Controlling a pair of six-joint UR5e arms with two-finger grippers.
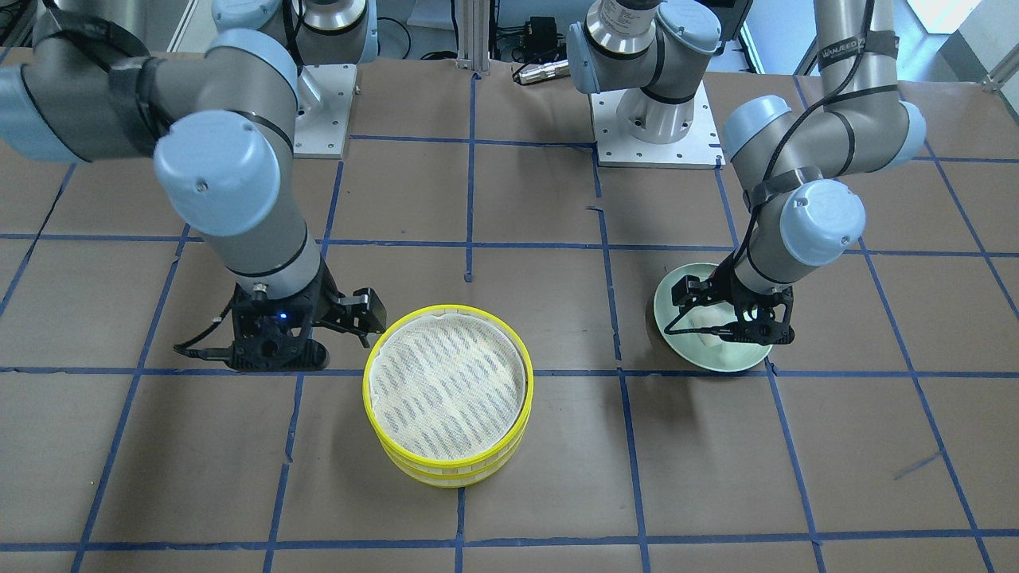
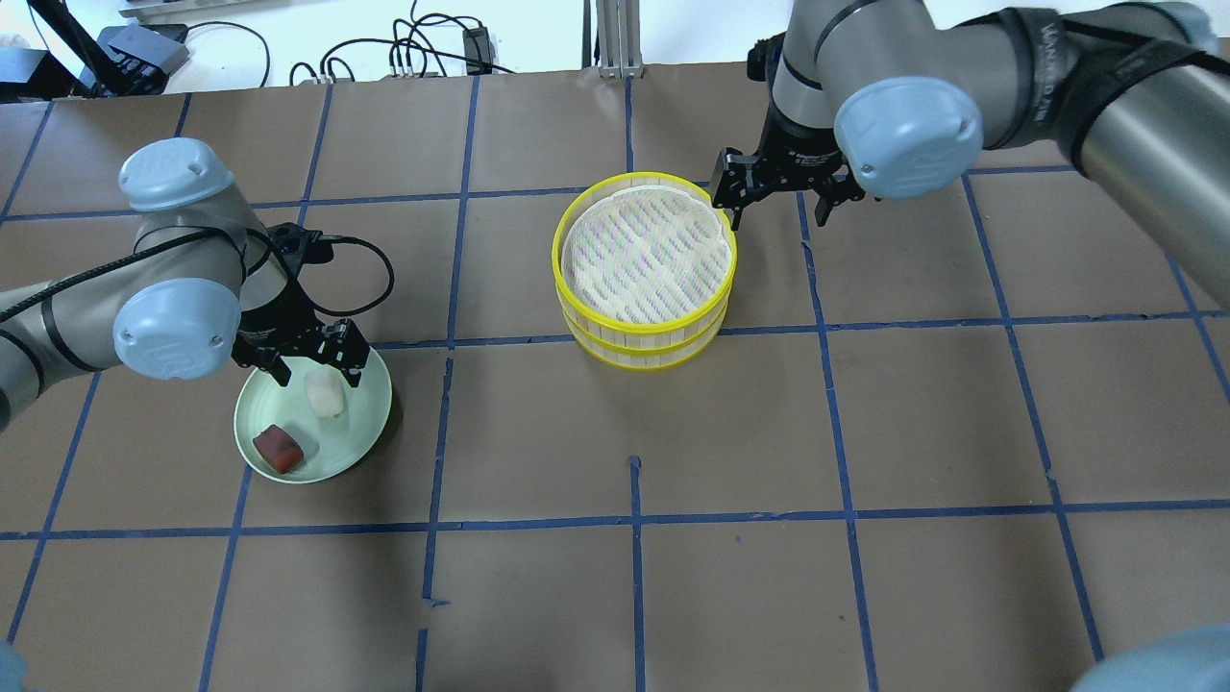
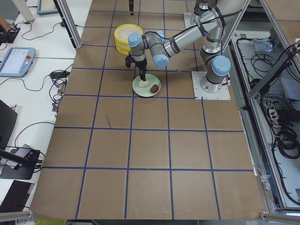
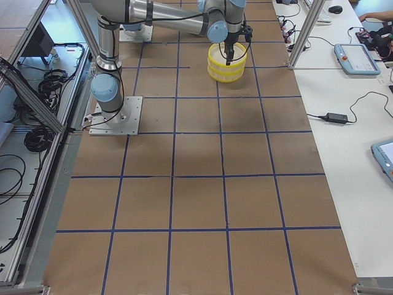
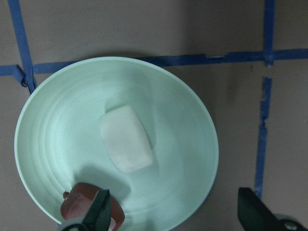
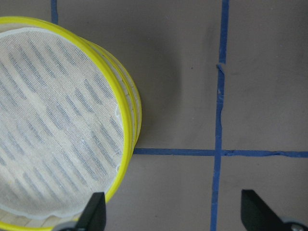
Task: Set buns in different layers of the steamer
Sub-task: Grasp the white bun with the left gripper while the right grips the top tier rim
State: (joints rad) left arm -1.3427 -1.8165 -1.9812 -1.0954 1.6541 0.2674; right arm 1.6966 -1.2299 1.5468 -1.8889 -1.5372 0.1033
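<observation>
Overhead: left jaws apart over the white bun (image 2: 324,394) on the green plate (image 2: 365,423), left on the desk (image 2: 634,577); right jaws apart beside the far-right rim of the stacked steamer layers (image 2: 636,338). Left wrist: I'd recentre on the white bun, clear of the brown bun (image 5: 74,199)

Two steamer trays (image 2: 644,317), yellow-rimmed, stand stacked mid-length on the table, nearer the edge opposite the robot; the upper one's white mesh liner (image 2: 642,252) faces up. Toward the table's left end, the white bun (image 2: 324,394) and the reddish-brown bun (image 2: 279,449) lie just apart on a pale green plate (image 2: 370,389).
</observation>
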